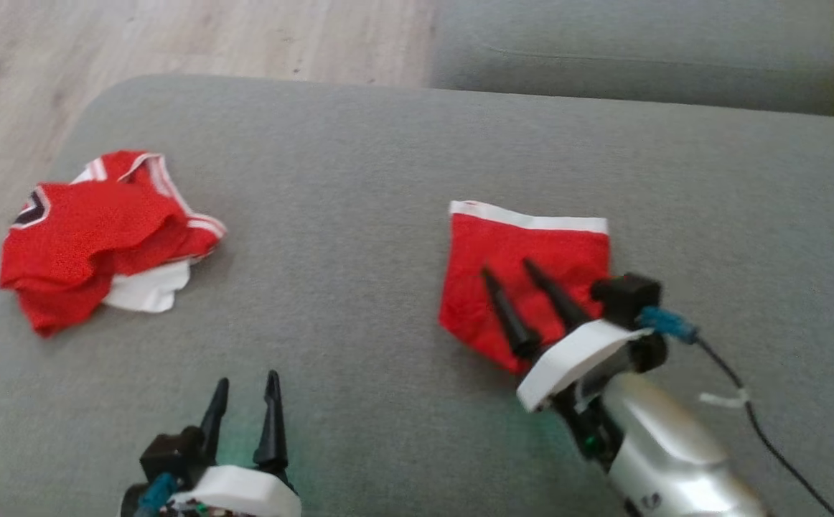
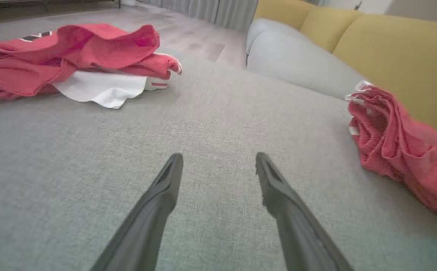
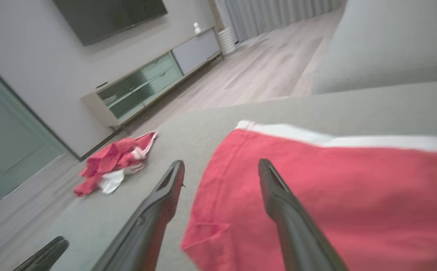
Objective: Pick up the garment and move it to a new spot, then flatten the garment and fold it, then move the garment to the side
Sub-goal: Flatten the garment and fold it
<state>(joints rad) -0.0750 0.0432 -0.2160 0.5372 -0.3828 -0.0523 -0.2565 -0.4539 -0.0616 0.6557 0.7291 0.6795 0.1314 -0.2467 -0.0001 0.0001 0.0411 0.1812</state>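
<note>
A folded red garment [image 1: 532,244] with a white band along its far edge lies flat on the grey cushion [image 1: 359,179], right of centre. My right gripper [image 1: 507,267] hovers over its near half, open, with nothing between the fingers. The right wrist view has the same gripper [image 3: 221,162] above the red garment's [image 3: 354,195] left edge. My left gripper [image 1: 247,378] is open at the lower left above bare cushion, well clear of the cloth. In the left wrist view that gripper [image 2: 219,156] points across the cushion, and the folded garment [image 2: 399,146] lies off to the right.
A crumpled pile of red and white clothing [image 1: 94,230] sits near the cushion's left edge, beyond which is wooden floor [image 1: 173,36]. A second grey cushion [image 1: 639,50] lies behind, with a yellow backrest [image 2: 391,49]. A black cable [image 1: 747,416] trails from my right wrist.
</note>
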